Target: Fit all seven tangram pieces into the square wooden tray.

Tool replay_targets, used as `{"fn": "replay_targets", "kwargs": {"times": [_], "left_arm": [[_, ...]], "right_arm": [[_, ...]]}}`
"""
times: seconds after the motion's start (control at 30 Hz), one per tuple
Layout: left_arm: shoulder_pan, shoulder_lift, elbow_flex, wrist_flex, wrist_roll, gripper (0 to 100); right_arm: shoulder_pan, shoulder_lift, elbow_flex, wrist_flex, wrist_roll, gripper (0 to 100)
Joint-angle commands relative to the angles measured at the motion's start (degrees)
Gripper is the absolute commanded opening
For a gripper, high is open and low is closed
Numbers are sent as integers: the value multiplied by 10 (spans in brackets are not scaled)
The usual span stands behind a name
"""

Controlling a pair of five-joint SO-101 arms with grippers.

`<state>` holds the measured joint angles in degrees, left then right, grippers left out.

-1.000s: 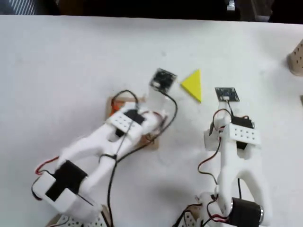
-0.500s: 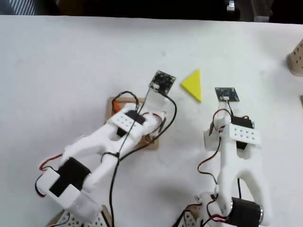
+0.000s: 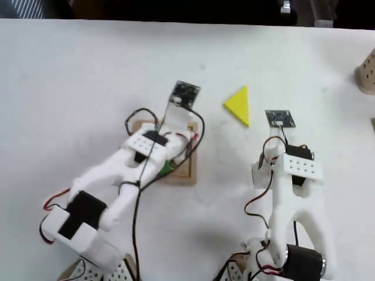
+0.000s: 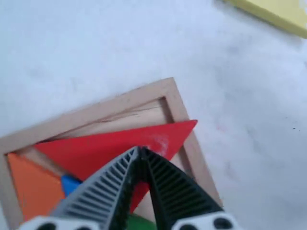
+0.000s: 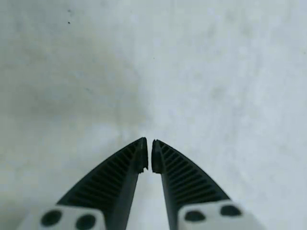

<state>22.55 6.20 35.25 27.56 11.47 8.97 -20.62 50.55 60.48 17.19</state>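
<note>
Tray (image 4: 122, 99) of pale wood holds a red triangle (image 4: 96, 149) and orange piece (image 4: 33, 187) under the closed-up left gripper (image 4: 140, 152), while the yellow triangle (image 3: 239, 105) lies far-right of it and the right gripper (image 5: 148, 155) is pinched together over the table (image 3: 88, 70).

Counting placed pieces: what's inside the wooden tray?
Visible: red triangle, orange piece, blue sliver, green sliver. The left gripper covers the rest, so no full count.
</note>
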Motion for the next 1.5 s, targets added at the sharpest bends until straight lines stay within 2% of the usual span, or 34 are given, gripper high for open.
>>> {"fn": "replay_targets", "kwargs": {"times": [0.0, 0.37, 0.47, 0.57, 0.67, 0.77, 0.93, 1.07, 1.27, 1.47], "left_arm": [[-36, -3, -9, -13, 3, 24], [-45, -38, -18, -7, 5, 22], [-6, -108, 1, 12, 6, 22], [51, -159, 57, -3, 6, 23], [94, -151, 90, -47, 6, 23], [105, -99, 71, -49, 6, 23], [86, 10, -21, 3, 6, 23], [41, 51, -86, 47, 6, 23], [-17, 57, -96, 45, 6, 23], [-20, 56, -96, 46, 4, 23]], "right_arm": [[4, -16, -3, -7, 7, 21], [2, -16, -3, -7, 7, 21], [2, -16, -3, -7, 7, 21], [2, -16, -3, -7, 7, 21], [1, -16, -3, -7, 7, 21], [1, -16, -3, -7, 7, 21], [1, -16, -3, -7, 7, 21], [1, -16, -3, -7, 7, 21], [1, -16, -3, -7, 7, 21], [1, -16, -3, -7, 7, 21]]}}
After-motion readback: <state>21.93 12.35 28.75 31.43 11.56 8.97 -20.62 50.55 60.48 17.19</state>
